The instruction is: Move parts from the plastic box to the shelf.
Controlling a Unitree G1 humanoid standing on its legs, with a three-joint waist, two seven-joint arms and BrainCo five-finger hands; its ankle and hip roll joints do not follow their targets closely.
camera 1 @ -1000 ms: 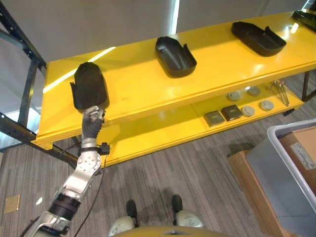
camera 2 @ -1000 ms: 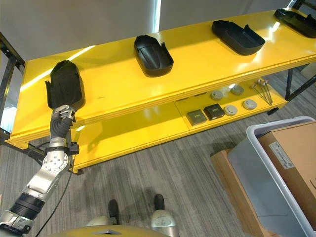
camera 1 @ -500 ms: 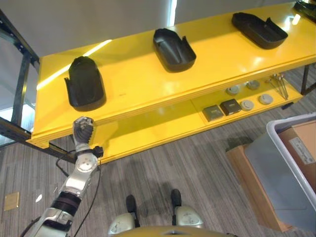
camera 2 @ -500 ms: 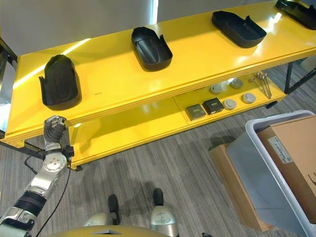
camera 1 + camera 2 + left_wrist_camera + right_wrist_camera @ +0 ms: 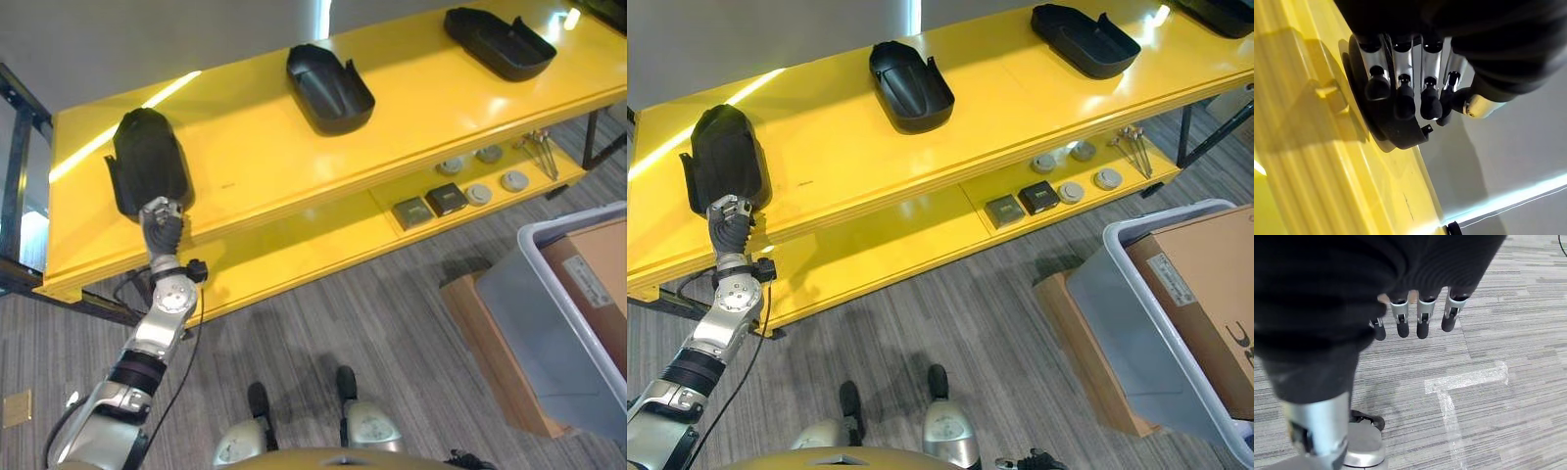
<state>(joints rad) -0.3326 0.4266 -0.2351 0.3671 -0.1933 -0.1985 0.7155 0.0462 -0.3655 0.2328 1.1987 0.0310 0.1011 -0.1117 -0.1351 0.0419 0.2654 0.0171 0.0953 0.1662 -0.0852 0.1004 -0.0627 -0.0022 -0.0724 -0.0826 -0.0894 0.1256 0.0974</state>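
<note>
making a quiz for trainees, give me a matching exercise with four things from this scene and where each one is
Things:
1. rounded black plastic part
2. small round grey discs
3. brown cardboard carton
4. left hand

Places:
A. in the grey plastic box
B. lower yellow shelf board
C. left end of the top yellow shelf board
D. at that part's near edge

Pairs: 1-C, 2-B, 3-A, 4-D

Both head eyes look down on the yellow shelf (image 5: 294,147); wrist cameras sit close, perhaps hand-level.
</note>
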